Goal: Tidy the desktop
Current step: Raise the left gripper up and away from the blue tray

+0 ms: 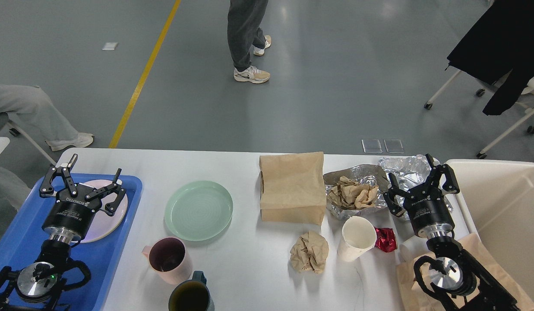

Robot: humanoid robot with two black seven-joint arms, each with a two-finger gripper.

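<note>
- My left fingers [84, 179] hang spread wide and empty above the pale pink round plate [113, 216] lying in the blue plastic tray [107, 259].
- My right fingers [420, 185] are also spread wide, holding nothing, over the crumpled silver foil sheet [405, 166].
- The large white-grey bench [245, 259] stretches between both sets of fingers and is cluttered.
- Inward of my left fingers sit a mint green round plate [198, 210] and a pink mug [168, 258].
- Inward of my right fingers lie a brown paper bag [292, 188], a crumpled brown paper ball [310, 252], a white paper cup [356, 238] and a red wrapper [386, 239].
- I judge the sorting is at an early stage: dishes belong in the tray, rubbish in the cream plastic bin [504, 203] outward of my right fingers.
- Next, I would lower the right fingers onto the foil and pinch it firmly.
</note>
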